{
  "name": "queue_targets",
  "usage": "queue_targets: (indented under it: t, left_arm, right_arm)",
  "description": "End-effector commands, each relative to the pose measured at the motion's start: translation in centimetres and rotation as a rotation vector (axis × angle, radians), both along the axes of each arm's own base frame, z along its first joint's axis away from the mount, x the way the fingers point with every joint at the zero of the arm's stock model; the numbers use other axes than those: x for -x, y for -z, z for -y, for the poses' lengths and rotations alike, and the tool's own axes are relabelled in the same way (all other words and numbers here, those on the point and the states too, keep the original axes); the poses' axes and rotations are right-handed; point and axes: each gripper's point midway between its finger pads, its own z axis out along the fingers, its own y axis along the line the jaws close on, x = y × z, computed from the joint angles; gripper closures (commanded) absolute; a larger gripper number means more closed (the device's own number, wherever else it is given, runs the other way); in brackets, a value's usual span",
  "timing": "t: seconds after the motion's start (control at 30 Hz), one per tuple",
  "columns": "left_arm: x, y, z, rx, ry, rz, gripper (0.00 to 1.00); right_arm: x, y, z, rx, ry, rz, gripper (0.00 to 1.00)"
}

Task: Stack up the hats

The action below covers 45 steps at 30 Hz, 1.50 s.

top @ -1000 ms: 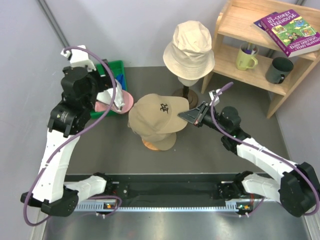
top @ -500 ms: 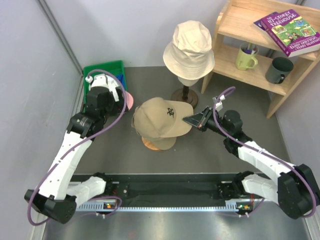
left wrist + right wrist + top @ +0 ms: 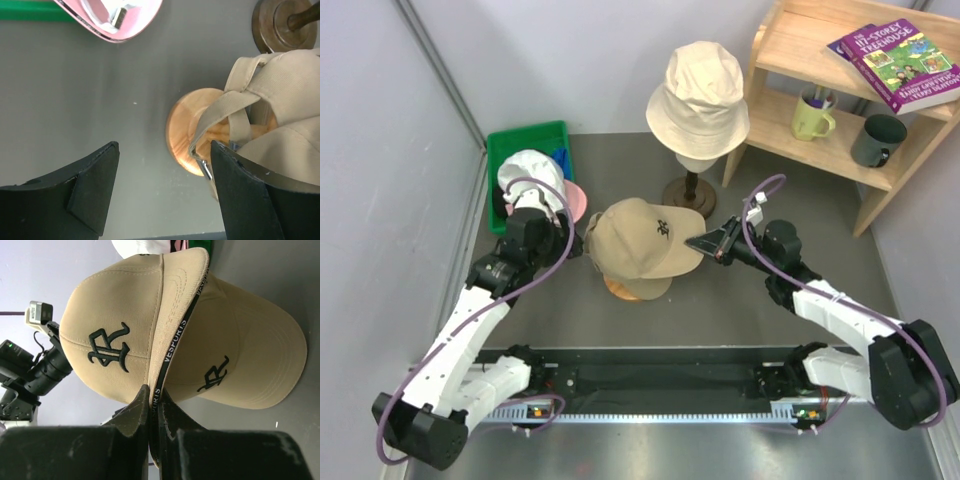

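Observation:
A tan cap (image 3: 638, 235) with a dark logo sits on the round-topped wooden stand (image 3: 625, 289). My right gripper (image 3: 702, 243) is shut on the brim of a second tan cap, held over it; in the right wrist view the fingers (image 3: 135, 407) pinch the tan edge with a black lettered band (image 3: 172, 347). My left gripper (image 3: 572, 243) is open and empty just left of the cap's back. The left wrist view shows its gripper (image 3: 162, 177) over bare table, with the cap's back strap (image 3: 225, 112) and the stand's base (image 3: 186, 131) by its right finger. A white cap (image 3: 532, 168) and pink cap (image 3: 575, 202) lie at the green bin (image 3: 525, 136). A cream bucket hat (image 3: 698, 92) sits on the head form.
A bit of blue fabric (image 3: 560, 156) shows in the bin. The head form's dark round base (image 3: 682, 192) stands behind the tan cap. A wooden shelf (image 3: 840, 110) with mugs and a book is at the back right. The grey wall runs along the left.
My left arm has come down from the bin and the pink cap to the tan cap's back left. The second tan cap has settled lower, my right gripper still holding its brim.

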Motion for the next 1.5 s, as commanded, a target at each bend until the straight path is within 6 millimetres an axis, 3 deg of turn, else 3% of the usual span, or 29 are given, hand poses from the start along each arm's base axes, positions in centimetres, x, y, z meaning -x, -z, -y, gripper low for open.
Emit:
queue_targets:
  t: [0.0, 0.13, 0.4, 0.7, 0.8, 0.83, 0.97, 1.23, 1.47]
  left_arm:
    - [-1.5, -0.4, 1.4, 0.086, 0.003, 0.075, 0.22]
    - [-2.0, 0.5, 1.2, 0.095, -0.026, 0.084, 0.21]
    - [-3.2, 0.4, 1.2, 0.096, -0.031, 0.162, 0.21]
    - [-6.2, 1.9, 1.7, 0.086, -0.057, 0.185, 0.26]
    - [-6.6, 2.8, 1.7, 0.077, -0.065, 0.172, 0.36]
    - [-6.7, 3.3, 1.6, 0.068, -0.073, 0.158, 0.45]
    - [-6.3, 5.3, 1.3, 0.048, -0.079, 0.109, 0.57]
    - [-4.9, 8.4, 1.7, 0.057, -0.057, 0.020, 0.62]
    - [-3.6, 10.0, 1.4, 0.051, -0.057, -0.027, 0.64]
  right_arm:
    - [-0.9, 3.4, 1.4, 0.088, 0.066, -0.061, 1.00]
    - [-0.9, 3.6, 1.5, 0.091, 0.070, -0.064, 1.00]
    - [-0.8, 4.6, 1.6, 0.115, 0.063, -0.079, 1.00]
    - [-0.7, 6.4, 2.1, 0.150, 0.077, -0.137, 1.00]
    - [-0.8, 6.9, 2.0, 0.160, 0.074, -0.155, 1.00]
    - [-0.8, 7.2, 2.0, 0.167, 0.074, -0.164, 1.00]
    - [-0.7, 8.7, 2.2, 0.198, 0.070, -0.210, 1.00]
    - [-0.2, 11.3, 3.1, 0.316, 0.074, -0.296, 1.00]
    - [-0.6, 12.2, 3.4, 0.357, 0.080, -0.321, 1.00]
